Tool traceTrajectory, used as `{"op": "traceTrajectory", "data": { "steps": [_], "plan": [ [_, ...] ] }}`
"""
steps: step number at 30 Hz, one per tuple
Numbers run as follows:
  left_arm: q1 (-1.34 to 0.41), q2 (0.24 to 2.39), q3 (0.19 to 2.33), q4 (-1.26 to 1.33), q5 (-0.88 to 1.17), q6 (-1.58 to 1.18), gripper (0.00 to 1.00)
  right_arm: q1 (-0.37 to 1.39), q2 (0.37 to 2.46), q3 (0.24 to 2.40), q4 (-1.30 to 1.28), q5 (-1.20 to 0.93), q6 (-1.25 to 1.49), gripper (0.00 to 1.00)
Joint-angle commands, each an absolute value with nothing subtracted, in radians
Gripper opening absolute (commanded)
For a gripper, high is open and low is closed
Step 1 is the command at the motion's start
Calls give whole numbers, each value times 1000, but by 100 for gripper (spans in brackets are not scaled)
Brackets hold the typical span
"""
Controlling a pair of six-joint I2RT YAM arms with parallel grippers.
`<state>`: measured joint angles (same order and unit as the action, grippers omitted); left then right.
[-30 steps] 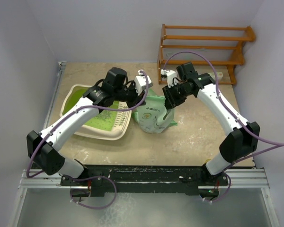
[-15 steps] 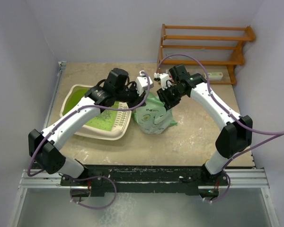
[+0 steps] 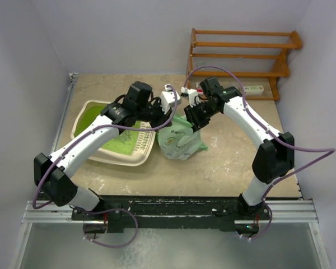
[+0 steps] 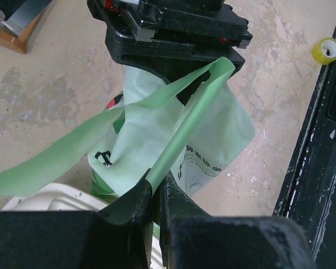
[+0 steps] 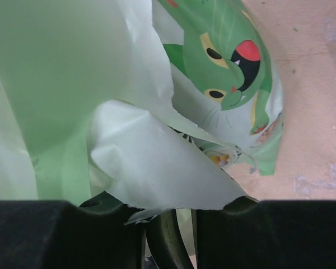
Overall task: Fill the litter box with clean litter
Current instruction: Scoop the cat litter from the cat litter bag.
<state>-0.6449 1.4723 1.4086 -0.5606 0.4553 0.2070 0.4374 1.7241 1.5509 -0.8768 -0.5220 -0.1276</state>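
Green plastic bag point(image 3: 179, 140), mid-table: left gripper point(image 4: 155, 190) pinched fully closed on a strip of its torn top; right gripper point(image 5: 168, 218) narrowly clamps another flap. Litter box point(image 3: 119, 158) lies beside it, toward the table's left edge.

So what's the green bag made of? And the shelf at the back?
The bag looks like thin plastic film: it crumples, light glows through it, and the print is slightly glossy. The shelf looks like varnished wood: orange-brown slats with a soft shine.
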Motion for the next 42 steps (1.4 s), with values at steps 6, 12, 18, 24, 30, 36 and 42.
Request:
{"op": "traceTrajectory", "data": {
  "steps": [6,12,18,24,30,36,42],
  "plan": [
    [-646,1421,1412,-471,405,175,6,417,1770,1539,-934,-671,-161,0],
    [-646,1389,1399,-464,374,157,25,308,1767,1567,-1030,-834,-177,0],
    [-646,1364,1399,-461,349,150,33,298,1737,1585,-1041,-881,-170,0],
    [-646,1335,1391,-465,318,152,34,298,1707,1633,-1065,-890,-162,0],
    [-646,1317,1386,-468,298,156,35,283,1696,1681,-1091,-920,-150,0],
    [-646,1311,1381,-473,292,159,35,262,1687,1695,-1113,-950,-147,0],
    [-645,1305,1385,-472,284,163,34,231,1681,1697,-1140,-969,-153,0]
  ]
}}
